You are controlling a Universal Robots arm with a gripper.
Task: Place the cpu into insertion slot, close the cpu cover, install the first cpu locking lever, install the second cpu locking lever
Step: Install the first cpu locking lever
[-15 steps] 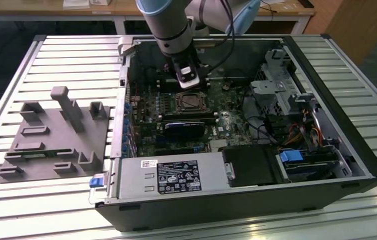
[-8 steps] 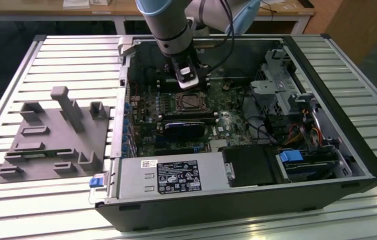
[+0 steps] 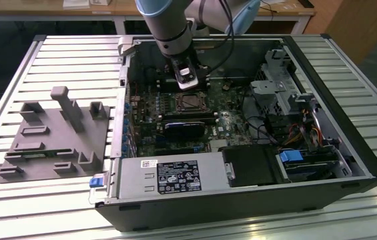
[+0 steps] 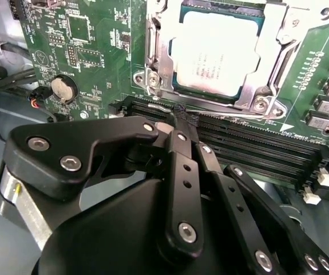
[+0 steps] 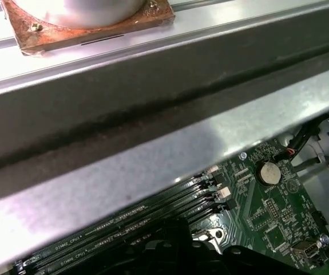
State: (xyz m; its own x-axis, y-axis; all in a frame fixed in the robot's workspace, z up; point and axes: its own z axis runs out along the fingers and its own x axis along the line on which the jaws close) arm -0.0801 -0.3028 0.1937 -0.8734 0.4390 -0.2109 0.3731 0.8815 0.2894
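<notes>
closed jaws hang at the cpu cover (image 4: 278, 51) edge, over memory slots (image 4: 256, 146).

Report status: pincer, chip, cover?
Black pincer shut, tips at long black memory slots. Pale silvery square chip seated; thin silvery metal frame cover down over it.

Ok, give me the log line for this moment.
cpu: seated | cpu cover: down over it | gripper: shut, tip at cover's edge, by memory slots

one cpu (image 4: 218, 51), one cpu cover (image 4: 277, 57), one coin battery (image 4: 64, 87), one computer case (image 3: 242, 206), one grey fixture (image 3: 54, 135)
</notes>
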